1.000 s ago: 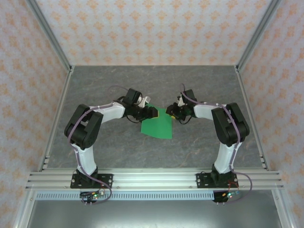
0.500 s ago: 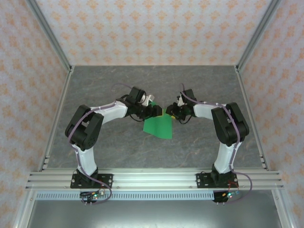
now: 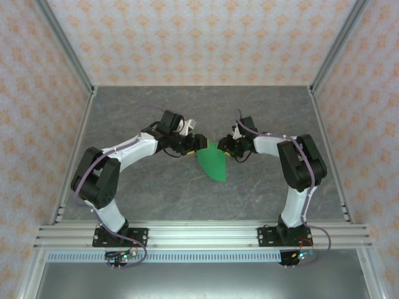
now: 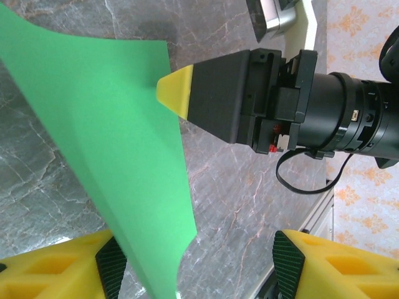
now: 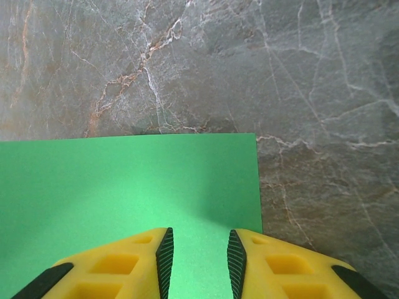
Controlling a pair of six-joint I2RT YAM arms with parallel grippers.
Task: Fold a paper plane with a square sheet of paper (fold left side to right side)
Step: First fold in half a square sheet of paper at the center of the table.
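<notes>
Left wrist: right tool (image 4: 172, 93) touches green paper (image 4: 106, 143); right wrist: jaws ajar

Back wall (image 3: 199, 37): pale wallpaper stood behind the table, patterned with small orange flower-like motifs in rows.
Side walls: the left wall (image 3: 31, 124) and the right wall (image 3: 374, 124) wore the same paper and closed the space in on both sides.
Frame: silvery metal, with a left post (image 3: 65, 43) and a right post (image 3: 338, 43) slanting down to the far corners of the table.
Table top (image 3: 156, 199): dark grey, marbled like stone, with pale and rusty veins running through it.
Near edge: a grooved aluminium rail (image 3: 199, 233) ran the whole width, with a slotted strip (image 3: 199, 256) just below it.
Light: even and soft from where I stood, with only faint shadows on the stone.
</notes>
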